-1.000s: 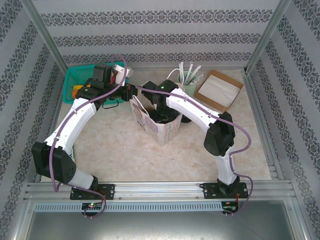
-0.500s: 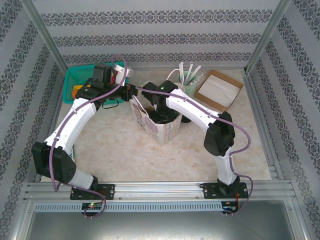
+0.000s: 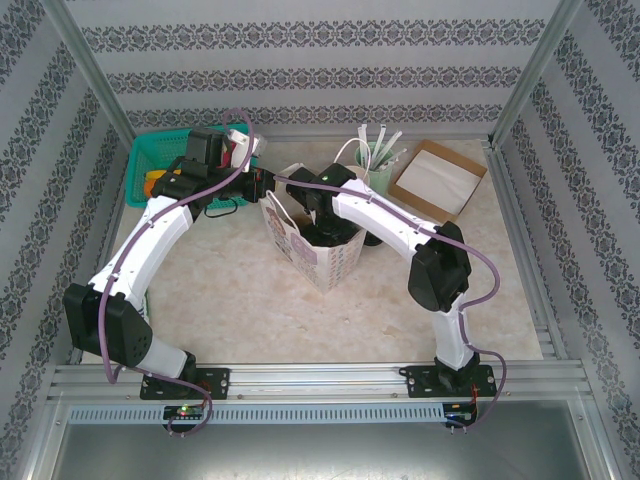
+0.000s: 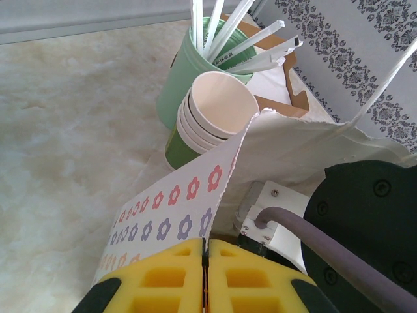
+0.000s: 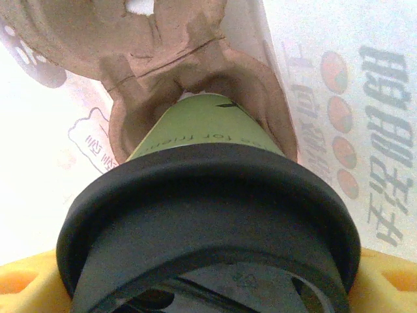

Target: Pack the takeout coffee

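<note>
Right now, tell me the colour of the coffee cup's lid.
Black lid, on a green cup; the right wrist view shows it best.

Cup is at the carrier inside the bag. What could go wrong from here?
1. The takeout coffee looks only partly down in the pulp carrier pocket; released now, it might tip.
2. The right gripper holds it at the black lid; withdrawing could loosen the lid or lift the cup.
3. The left gripper pinches just the paper bag edge, which could tear or slip shut.
</note>
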`<control>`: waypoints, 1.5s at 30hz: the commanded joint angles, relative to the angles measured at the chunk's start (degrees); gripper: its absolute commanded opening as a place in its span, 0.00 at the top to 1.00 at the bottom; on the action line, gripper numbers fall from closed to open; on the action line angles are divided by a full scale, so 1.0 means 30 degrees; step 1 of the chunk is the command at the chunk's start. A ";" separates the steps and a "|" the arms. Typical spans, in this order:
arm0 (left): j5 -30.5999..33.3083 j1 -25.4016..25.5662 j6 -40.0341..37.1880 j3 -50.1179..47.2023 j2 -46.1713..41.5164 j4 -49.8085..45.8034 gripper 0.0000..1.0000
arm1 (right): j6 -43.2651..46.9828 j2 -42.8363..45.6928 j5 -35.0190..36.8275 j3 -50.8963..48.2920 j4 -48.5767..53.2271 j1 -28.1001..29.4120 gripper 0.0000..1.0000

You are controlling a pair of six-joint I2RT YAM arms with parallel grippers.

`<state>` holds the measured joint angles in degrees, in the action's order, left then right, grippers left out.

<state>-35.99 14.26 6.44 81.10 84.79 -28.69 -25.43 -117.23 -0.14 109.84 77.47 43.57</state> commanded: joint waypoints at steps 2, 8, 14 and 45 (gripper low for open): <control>-0.0397 0.0189 -0.0394 0.0037 -0.0244 0.0363 0.91 | -0.0356 0.0112 -0.0332 -0.0333 0.0284 -0.0242 0.42; -0.0425 0.0179 -0.0399 0.0037 -0.0257 0.0367 0.91 | -0.0312 0.0002 -0.0450 -0.0428 0.0192 -0.0280 0.42; -0.0426 0.0184 -0.0417 0.0037 -0.0254 0.0334 0.91 | -0.0384 0.0006 -0.0509 -0.0579 0.0134 -0.0285 0.42; -0.0647 0.0172 -0.0387 0.0000 -0.0194 0.0422 0.91 | -0.0715 -0.0155 0.0425 -0.1190 -0.1416 -0.0428 0.43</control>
<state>-36.42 14.26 6.26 81.10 84.79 -28.69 -26.04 -117.23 -0.89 107.35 74.65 42.85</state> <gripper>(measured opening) 0.091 0.819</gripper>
